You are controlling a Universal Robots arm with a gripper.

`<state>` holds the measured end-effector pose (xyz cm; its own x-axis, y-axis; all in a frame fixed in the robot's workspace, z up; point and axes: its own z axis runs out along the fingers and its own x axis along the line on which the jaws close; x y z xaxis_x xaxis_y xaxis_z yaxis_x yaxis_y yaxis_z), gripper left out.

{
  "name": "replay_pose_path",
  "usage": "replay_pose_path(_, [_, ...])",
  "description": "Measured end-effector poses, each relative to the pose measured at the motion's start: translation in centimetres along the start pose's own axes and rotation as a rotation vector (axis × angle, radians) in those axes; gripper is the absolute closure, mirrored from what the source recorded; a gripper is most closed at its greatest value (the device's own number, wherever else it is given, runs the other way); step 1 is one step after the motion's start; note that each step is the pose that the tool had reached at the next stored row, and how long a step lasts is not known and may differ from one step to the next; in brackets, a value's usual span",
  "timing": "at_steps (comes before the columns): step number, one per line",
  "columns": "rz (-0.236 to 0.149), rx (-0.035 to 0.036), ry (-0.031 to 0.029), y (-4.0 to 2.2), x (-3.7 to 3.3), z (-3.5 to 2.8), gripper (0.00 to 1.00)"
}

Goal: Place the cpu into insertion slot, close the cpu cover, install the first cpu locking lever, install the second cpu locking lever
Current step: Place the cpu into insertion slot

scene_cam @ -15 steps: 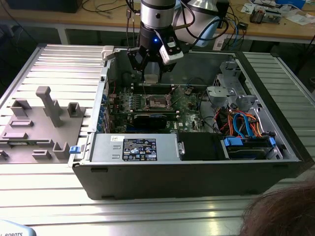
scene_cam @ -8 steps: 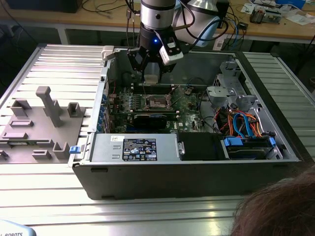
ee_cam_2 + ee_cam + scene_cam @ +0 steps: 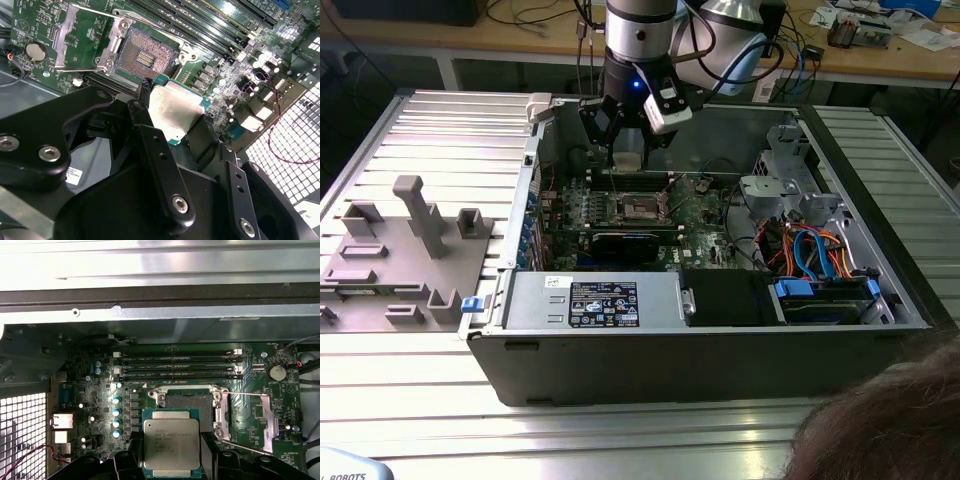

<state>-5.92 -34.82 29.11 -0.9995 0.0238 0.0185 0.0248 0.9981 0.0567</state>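
My gripper (image 3: pixel 628 150) hangs inside the open computer case, shut on the cpu (image 3: pixel 175 112), a flat square chip with a silver top and green edge. In both wrist views the black fingers (image 3: pixel 150 145) clamp two opposite sides of the cpu (image 3: pixel 171 442). The chip is held a little above the board, just beside the insertion slot (image 3: pixel 190 401), whose dark centre lies bare. The slot (image 3: pixel 145 55) sits among green circuit board (image 3: pixel 642 208). Swung up and away to one side of the slot is the cpu cover (image 3: pixel 250 422), a silvery frame (image 3: pixel 82 37). Thin wire levers (image 3: pixel 245 395) stand raised beside it.
Narrow memory slots (image 3: pixel 177 367) run along the slot's far side. A black expansion card (image 3: pixel 625 245), a power supply (image 3: pixel 590 300) and a drive bay with cables (image 3: pixel 820 260) crowd the case. A grey fixture (image 3: pixel 400 250) lies outside it, and a person's hair (image 3: pixel 890 420) shows in the lower corner.
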Motion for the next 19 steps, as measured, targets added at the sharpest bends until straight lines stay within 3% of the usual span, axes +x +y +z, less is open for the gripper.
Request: replay_pose_path(19, [0.000, 0.0000, 0.0000, -0.02, -0.01, 0.38, 0.46])
